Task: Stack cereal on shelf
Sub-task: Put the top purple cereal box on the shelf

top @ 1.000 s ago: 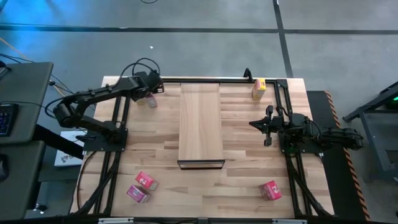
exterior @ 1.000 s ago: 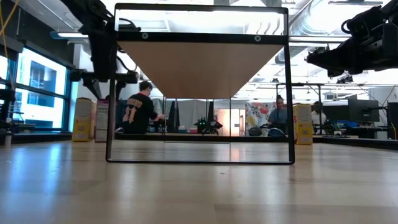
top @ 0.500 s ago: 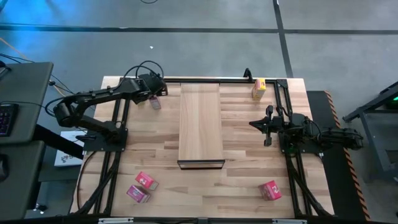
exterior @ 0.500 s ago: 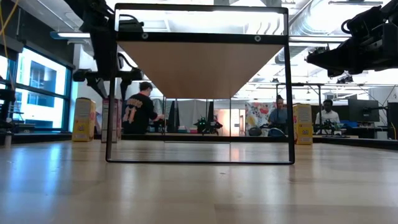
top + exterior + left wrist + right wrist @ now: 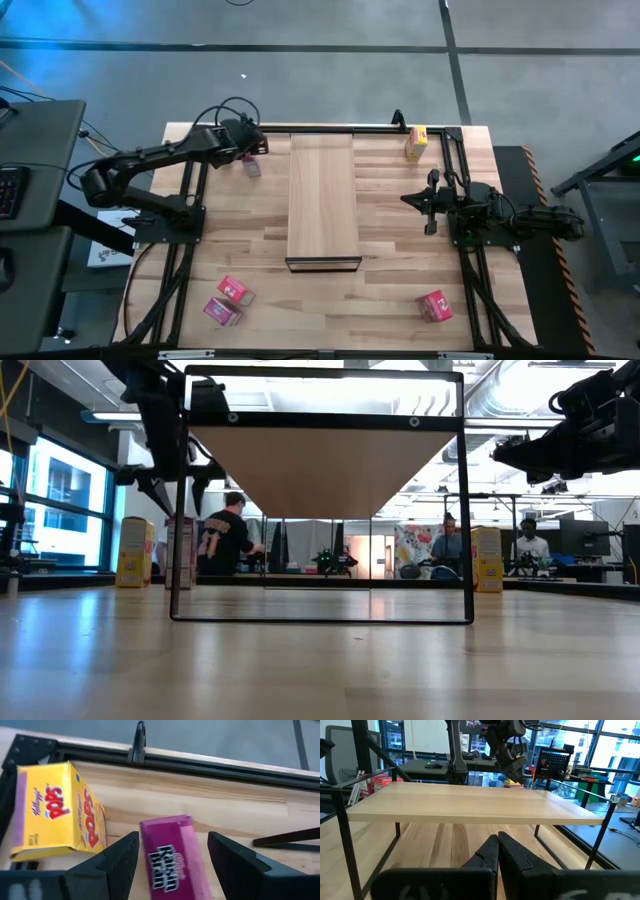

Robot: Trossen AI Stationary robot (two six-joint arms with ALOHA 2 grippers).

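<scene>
High view: table is carrying the shelf at centre, running from the far edge toward the near side. Left gripper is hovering at the far-left corner, fingers spread around a magenta cereal box, not touching it; a yellow box is sitting just beside. Right gripper is waiting right of the shelf, fingers pressed together. Remaining boxes are sitting well apart: yellow far right, two pink near left, one near right.

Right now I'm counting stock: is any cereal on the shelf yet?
No, the shelf top is bare in the high view; the boxes sit on the table.
</scene>
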